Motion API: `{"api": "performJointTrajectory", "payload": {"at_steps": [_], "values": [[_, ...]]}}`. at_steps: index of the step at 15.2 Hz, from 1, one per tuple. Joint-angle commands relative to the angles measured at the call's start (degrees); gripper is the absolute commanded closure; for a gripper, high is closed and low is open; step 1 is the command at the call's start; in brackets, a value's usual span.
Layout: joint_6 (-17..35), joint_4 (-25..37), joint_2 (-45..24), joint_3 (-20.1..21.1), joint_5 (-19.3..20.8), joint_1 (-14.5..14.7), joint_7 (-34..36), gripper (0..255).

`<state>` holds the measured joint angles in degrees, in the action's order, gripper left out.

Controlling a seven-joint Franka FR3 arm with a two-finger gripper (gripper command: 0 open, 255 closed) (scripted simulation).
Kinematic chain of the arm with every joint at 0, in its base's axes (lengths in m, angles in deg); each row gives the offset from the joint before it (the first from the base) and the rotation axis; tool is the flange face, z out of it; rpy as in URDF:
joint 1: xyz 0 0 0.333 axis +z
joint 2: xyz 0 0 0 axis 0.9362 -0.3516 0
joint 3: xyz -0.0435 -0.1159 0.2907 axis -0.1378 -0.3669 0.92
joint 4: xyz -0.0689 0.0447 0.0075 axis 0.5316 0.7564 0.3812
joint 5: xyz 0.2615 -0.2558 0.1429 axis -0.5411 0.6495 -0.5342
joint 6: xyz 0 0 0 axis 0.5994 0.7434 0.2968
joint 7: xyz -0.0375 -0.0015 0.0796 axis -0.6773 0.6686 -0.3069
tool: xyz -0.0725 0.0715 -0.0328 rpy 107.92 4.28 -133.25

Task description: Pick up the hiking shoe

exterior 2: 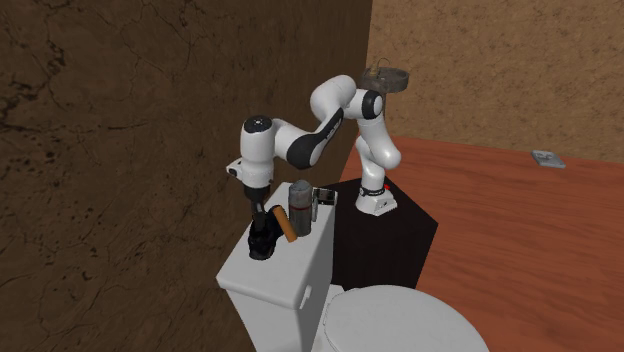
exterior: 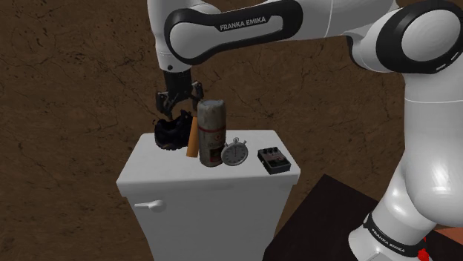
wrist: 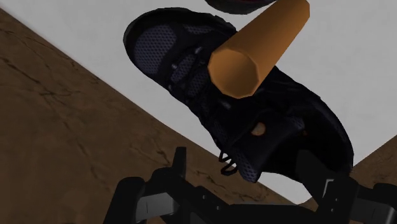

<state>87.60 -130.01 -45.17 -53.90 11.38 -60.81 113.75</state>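
- The black two-finger claw hung over one end of a white toilet-tank lid, its fingers spread wide and gripping nothing.
- The black lace-up hiking shoe sat on the lid directly under the claw. In the wrist view its heel end lay between the fingers, close to one of them and clear of the other, while its toe pointed away from the claw.
- An orange cylinder leaned tilted just beside the claw, with one end resting across the shoe's laces.
- Just beyond the cylinder stood a rusty upright metal can.
- Farther from the claw along the lid lay a silver round stopwatch, and past it a small black box with knobs at the lid's far end.
- The lid was plain, smooth white; below the claw on the tank's front was a white flush lever.
- Behind the claw rose a dark brown mottled wall.
- In the second exterior view a tan wall met a reddish-brown floor, well away from the claw.
- The arm's black box stand stood beside the tank, and a white toilet seat cover lay in front of it.
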Motion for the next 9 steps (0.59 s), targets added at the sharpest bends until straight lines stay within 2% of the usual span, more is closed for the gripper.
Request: {"api": "performJointTrajectory", "payload": {"at_steps": [1, 2, 9], "values": [[0.5, -0.6, 0.1, 0.0, 0.0, 0.0, 0.2, 0], [0.5, -0.5, 0.0, 0.0, 0.0, 0.0, 0.2, 255], [0.5, -0.5, 0.0, 0.0, 0.0, 0.1, 0.2, 255]]}}
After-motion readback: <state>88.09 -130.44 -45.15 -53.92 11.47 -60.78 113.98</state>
